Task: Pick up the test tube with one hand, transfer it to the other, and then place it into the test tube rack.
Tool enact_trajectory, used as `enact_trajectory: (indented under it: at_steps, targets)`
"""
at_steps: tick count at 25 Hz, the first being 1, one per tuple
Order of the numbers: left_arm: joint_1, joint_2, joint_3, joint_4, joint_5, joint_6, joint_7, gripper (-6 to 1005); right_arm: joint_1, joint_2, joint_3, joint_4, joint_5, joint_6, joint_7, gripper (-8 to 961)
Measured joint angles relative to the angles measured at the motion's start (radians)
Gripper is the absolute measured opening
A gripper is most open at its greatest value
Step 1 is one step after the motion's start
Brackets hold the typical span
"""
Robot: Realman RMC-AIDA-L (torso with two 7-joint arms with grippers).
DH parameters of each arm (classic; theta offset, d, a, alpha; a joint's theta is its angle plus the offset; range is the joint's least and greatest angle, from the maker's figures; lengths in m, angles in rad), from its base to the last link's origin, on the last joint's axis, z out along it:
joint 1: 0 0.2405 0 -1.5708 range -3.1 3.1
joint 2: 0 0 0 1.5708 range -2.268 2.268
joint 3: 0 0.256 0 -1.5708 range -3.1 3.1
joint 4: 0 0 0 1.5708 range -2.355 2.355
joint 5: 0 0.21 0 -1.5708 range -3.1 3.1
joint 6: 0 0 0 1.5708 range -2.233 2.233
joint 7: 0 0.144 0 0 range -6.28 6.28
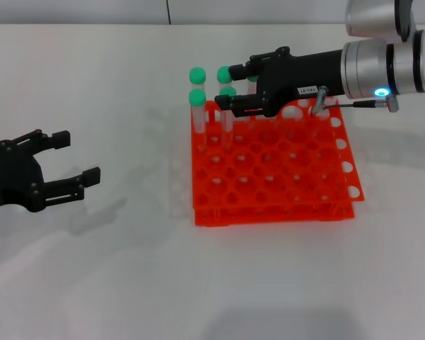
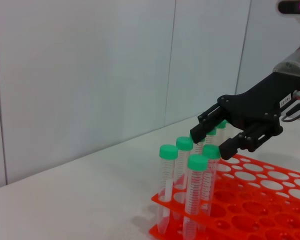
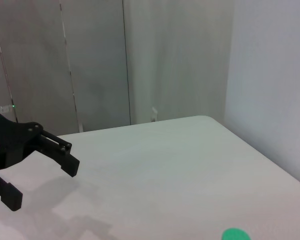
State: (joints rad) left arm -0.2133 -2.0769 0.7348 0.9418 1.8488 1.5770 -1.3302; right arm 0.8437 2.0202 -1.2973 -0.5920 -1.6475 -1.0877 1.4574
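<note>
Right gripper (image 1: pixel 229 88) over far left corner of test tube rack (image 1: pixel 283 177), among the capped tubes; jaws parted, nothing clamped between them in left wrist view. Green-capped test tube (image 1: pixel 227 113) standing upright in a rack hole directly under the fingers, near finger just beside its cap; contact not discernible. Other tubes (image 2: pixel 168 185) upright in neighbouring holes of the same corner, five or so in all. Rack orange-red, two-tiered, sitting right of centre on white table (image 1: pixel 127 283). Left gripper (image 1: pixel 76 161) low at left, well apart from rack, jaws spread wide, holding nothing. White label visible on right gripper body, blue light on its arm
</note>
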Motion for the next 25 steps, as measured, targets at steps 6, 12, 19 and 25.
enact_trajectory:
  at_steps: [6,12,19,25]
  targets:
    - [0.0,0.0,0.0,0.0,0.0,-0.001,0.0,875,-0.005,0.0,0.003,-0.007,0.001,-0.005,0.0,563]
    - [-0.001,0.0,0.0,0.0,0.0,-0.002,0.0,875,-0.034,-0.008,0.009,-0.046,0.021,-0.056,0.012,767]
    - [-0.011,0.008,0.0,0.0,-0.002,-0.002,-0.005,875,-0.159,-0.012,0.083,-0.189,0.026,-0.195,0.021,765]
    - [-0.021,0.012,0.0,0.0,-0.004,-0.001,-0.006,875,-0.243,-0.043,0.159,-0.222,0.02,-0.311,-0.01,766]
